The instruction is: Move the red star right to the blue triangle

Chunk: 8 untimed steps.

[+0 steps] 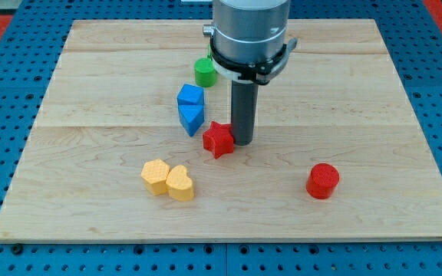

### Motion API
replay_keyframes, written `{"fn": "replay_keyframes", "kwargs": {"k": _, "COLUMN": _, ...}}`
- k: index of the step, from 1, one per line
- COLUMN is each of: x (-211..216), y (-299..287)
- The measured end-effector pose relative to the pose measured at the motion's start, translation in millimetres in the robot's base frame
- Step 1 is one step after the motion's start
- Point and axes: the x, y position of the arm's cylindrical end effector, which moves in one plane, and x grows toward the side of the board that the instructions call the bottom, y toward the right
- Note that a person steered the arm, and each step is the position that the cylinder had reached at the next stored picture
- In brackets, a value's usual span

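Near board centre, my tip (243, 141) sits down on the wooden board (359, 92), touching or just beside the red star (219, 139) on the star's right side. No pincer on this rig, just a straight dark rod, so nothing is grasped or released.

Red star: slightly left of centre, just right of and a little below the blue triangle (192, 118); a narrow gap seems to separate them, though I cannot tell for sure.

Blue triangle points toward the view's bottom. A second blue block (190, 96), shape unclear, touches it from above.

Green block (205, 72), roughly cylindrical, stands further toward the view's top, partly behind the arm's grey housing (250, 34).

Two yellow blocks touch each other at lower left: a yellow hexagon-like block (156, 176) and a yellow heart (180, 183).

Red cylinder (322, 181) stands alone at lower right, well apart from everything.
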Motion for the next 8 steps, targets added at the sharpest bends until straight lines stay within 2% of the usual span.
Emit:
{"fn": "replay_keyframes", "kwargs": {"k": 1, "x": 15, "y": 12}}
{"fn": "replay_keyframes", "kwargs": {"k": 2, "x": 77, "y": 24}}
{"fn": "replay_keyframes", "kwargs": {"k": 3, "x": 80, "y": -14}}
{"fn": "replay_keyframes", "kwargs": {"k": 4, "x": 77, "y": -27}}
{"fn": "replay_keyframes", "kwargs": {"k": 6, "x": 27, "y": -36}}
{"fn": "replay_keyframes", "kwargs": {"k": 8, "x": 24, "y": -36}}
